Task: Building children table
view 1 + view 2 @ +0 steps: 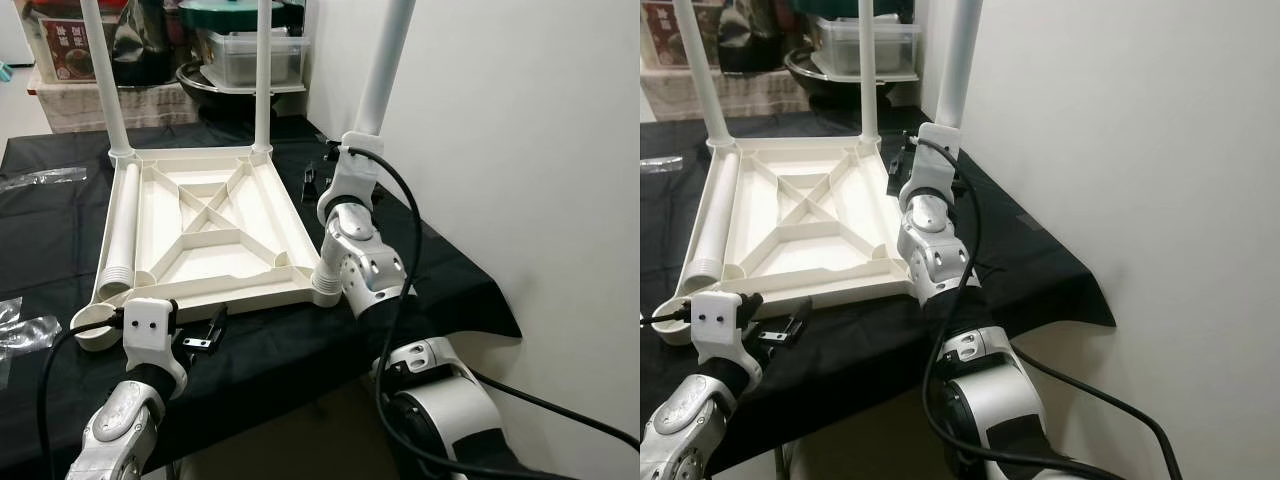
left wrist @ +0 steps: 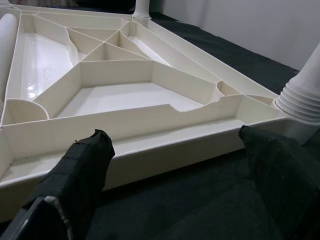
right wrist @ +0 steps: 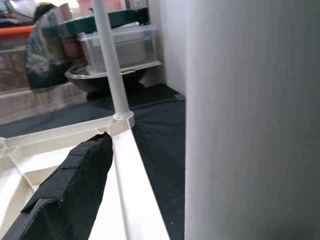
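Surface: black cloth (image 1: 300,350) on a table, beside a white wall.
Tabletop (image 1: 200,230): upside down on the cloth, ribs up.
Legs: three upright, one loose leg (image 1: 118,235) lying inside.
Right gripper (image 1: 322,178): beside the near-right leg (image 1: 385,65).
Left gripper (image 2: 175,150): fingers apart, empty, just before the near edge.

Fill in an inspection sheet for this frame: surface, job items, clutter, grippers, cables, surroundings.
Surface: table under a black cloth.
Job's things: white tabletop lies upside down, ribs up. Two far legs stand upright in their sockets; a near-right leg stands at its corner; one loose leg lies along the tabletop's left side.
Clutter: clear plastic wrap on the cloth's left part.
Grippers: left gripper open, facing the tabletop's near edge; right gripper beside the near-right leg, grip unclear.
Cables: black cables run along both arms.
Surroundings: white wall on the right; boxes and a lidded bin behind.
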`<state>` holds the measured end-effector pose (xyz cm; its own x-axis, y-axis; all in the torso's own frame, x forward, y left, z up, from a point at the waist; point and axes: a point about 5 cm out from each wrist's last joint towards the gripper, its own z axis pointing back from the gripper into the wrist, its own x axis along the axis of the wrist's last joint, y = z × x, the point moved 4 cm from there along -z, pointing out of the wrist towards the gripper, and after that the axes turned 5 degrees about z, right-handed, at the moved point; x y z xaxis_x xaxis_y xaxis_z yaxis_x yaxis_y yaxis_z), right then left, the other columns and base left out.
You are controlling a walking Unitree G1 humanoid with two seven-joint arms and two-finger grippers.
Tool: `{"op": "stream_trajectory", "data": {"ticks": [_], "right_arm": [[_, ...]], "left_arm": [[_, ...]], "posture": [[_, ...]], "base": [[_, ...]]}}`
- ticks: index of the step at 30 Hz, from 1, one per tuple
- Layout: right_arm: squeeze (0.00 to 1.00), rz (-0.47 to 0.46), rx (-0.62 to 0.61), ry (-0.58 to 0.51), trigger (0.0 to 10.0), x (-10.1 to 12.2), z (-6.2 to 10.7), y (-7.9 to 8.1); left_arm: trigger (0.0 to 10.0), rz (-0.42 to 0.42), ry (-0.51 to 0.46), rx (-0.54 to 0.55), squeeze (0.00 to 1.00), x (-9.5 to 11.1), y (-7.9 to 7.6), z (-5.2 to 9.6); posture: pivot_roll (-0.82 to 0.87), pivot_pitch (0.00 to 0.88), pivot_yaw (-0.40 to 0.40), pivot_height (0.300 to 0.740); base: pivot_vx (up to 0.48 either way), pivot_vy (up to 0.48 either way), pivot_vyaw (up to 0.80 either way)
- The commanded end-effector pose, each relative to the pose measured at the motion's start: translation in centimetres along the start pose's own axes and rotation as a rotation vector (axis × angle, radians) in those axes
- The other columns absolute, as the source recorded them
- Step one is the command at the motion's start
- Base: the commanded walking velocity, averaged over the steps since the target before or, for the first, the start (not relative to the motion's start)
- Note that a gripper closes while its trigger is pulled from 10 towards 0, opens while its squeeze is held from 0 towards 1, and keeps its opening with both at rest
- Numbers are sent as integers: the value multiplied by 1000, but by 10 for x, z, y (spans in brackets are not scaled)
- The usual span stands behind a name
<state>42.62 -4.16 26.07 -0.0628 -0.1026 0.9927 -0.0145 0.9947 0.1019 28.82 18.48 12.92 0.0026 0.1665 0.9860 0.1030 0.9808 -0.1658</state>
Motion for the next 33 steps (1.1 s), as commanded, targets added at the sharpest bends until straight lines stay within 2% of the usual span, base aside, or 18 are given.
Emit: {"op": "stream_trajectory", "data": {"ticks": [1, 3, 4, 5, 6, 7, 8, 11, 14, 17, 19, 20, 24, 28, 29, 30, 31, 33], "right_arm": [[1000, -12, 48, 17, 10000, 0, 2, -1], [1000, 13, 97, 15, 10000, 4, 1, -2], [929, 38, 124, 11, 10000, 7, 0, -7], [929, 38, 124, 11, 10000, 7, 0, -7], [0, 71, 141, 5, 10000, 9, -2, -17], [0, 71, 141, 5, 10000, 9, -2, -17], [0, 102, 149, 5, 10000, 11, -6, -29], [0, 119, 151, 7, 10000, 11, -7, -37], [0, 167, 282, 34, 10000, 6, -11, -48], [0, 163, 325, 31, 10000, 7, -12, -49], [0, 137, 442, 38, 10000, 8, -9, -47], [0, 137, 442, 38, 10000, 8, -9, -47], [0, 75, 598, 46, 10000, 9, -5, -43], [0, 52, 622, 48, 10000, 8, -5, -44], [0, 39, 633, 53, 3882, 6, -6, -45], [0, 39, 633, 53, 3882, 6, -6, -45], [0, 10, 647, 61, 0, 4, -7, -47], [0, 1, 660, 62, 0, 1, -7, -50]], "left_arm": [[10000, -5, 4, -9, 0, -2, -2, -1], [10000, -4, 4, -9, 0, -2, -2, -1], [10000, -4, 4, -9, 0, -2, -2, -1], [10000, -4, 4, -9, 0, -2, -2, -1], [10000, -3, 5, -11, 0, -2, -2, -1], [10000, -3, 5, -11, 0, -2, -2, -1], [10000, -2, 5, -14, 0, -2, -3, -1], [10000, -1, 5, -16, 0, -2, -3, -1], [10000, 2, 4, -22, 0, -2, -4, -2], [10000, 1, 3, -23, 0, -2, -4, -2], [10000, 0, 2, -22, 0, -1, -3, -2], [10000, 0, 2, -22, 0, -1, -3, -2], [10000, -1, 2, -23, 0, 0, -3, -2], [10000, -1, 0, -23, 0, 0, -3, -2], [10000, -1, -1, -22, 0, 0, -3, -2], [10000, -1, -1, -22, 0, 0, -3, -2], [10000, -2, -2, -21, 0, 0, -3, -2], [10000, -3, -2, -20, 0, 1, -2, -2]], "posture": [[46, 0, -124, 740], [41, 0, -120, 740], [41, 0, -120, 740], [41, 0, -120, 740], [38, 0, -120, 740], [38, 0, -120, 740], [35, 0, -118, 740], [35, 0, -118, 740], [33, 0, -115, 740], [39, 0, -116, 740], [41, 0, -115, 740], [41, 0, -115, 740], [44, 0, -117, 740], [44, 0, -117, 740], [44, 0, -117, 740], [44, 0, -117, 740], [50, 0, -119, 740], [56, 0, -122, 740]], "base": [[0, 0, 0], [0, 0, 0], [0, 0, 0], [0, 0, 0], [0, 0, 0], [0, 0, 0], [0, 0, 0], [0, 0, 0], [0, 0, 0], [0, 0, 0], [0, 0, 0], [0, 0, 0], [0, 0, 0], [0, 0, 0], [0, 0, 0], [0, 0, 0], [0, 0, 0], [0, 0, 0]]}}
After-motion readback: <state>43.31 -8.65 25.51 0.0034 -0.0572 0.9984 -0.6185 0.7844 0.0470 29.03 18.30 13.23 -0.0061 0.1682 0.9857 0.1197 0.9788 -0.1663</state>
